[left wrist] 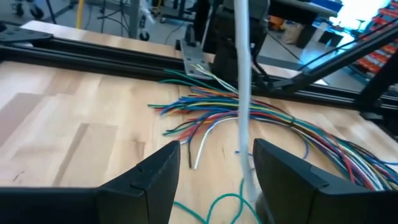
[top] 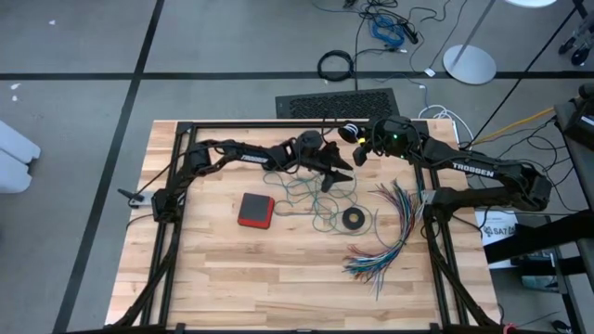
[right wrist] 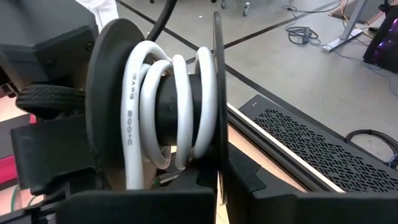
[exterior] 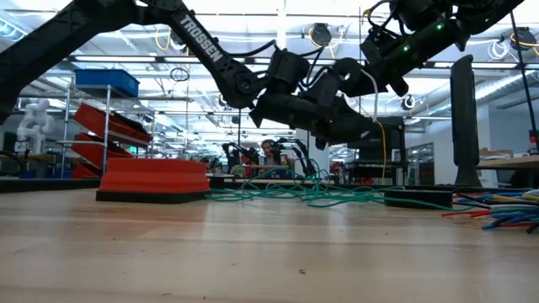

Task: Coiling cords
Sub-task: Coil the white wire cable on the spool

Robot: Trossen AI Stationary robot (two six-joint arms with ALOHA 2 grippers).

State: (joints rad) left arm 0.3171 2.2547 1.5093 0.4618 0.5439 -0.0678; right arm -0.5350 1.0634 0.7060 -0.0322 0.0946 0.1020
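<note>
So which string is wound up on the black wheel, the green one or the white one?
The white cord. It wraps round the black spool in the right tool, while the teal-green cord lies in a loose tangle on the table.

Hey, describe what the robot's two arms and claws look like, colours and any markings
Both arms are dark, nearly black, built from jointed tube-like segments. Each carries white TROSSEN lettering along a link, on the left arm and the right arm. The right arm shows a small green light near its wrist. The left claw has two chunky, angular black fingers. The right claw is equally dark, with blocky fingers.
</note>
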